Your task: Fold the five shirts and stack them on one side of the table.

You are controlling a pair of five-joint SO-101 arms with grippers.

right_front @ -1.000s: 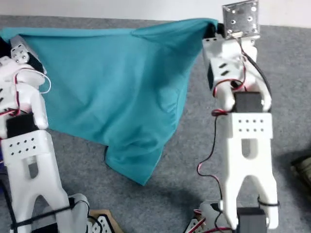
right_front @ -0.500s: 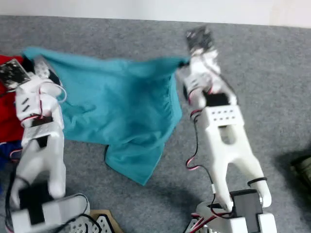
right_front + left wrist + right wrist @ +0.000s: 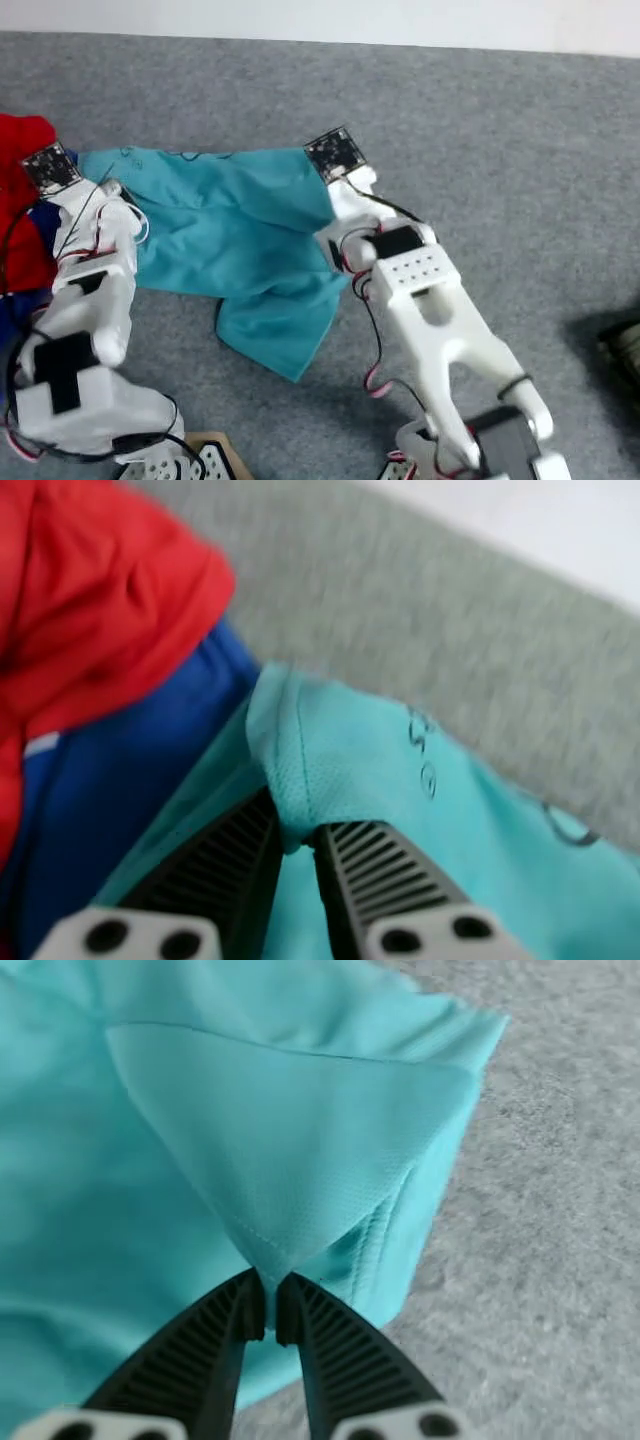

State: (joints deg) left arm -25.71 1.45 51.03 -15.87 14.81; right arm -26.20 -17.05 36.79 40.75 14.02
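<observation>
Teal shirt (image 3: 230, 230) lying rumpled left of centre on grey counter (image 3: 500, 150). Left pincer (image 3: 295, 845) clamping its upper-left corner, beside red shirt (image 3: 20, 190). Right pincer (image 3: 268, 1310) pinching its upper-right corner.

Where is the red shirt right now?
In the high view the red shirt lies at the left edge of the table, against a blue garment, with the teal shirt spread just to its right.
</observation>
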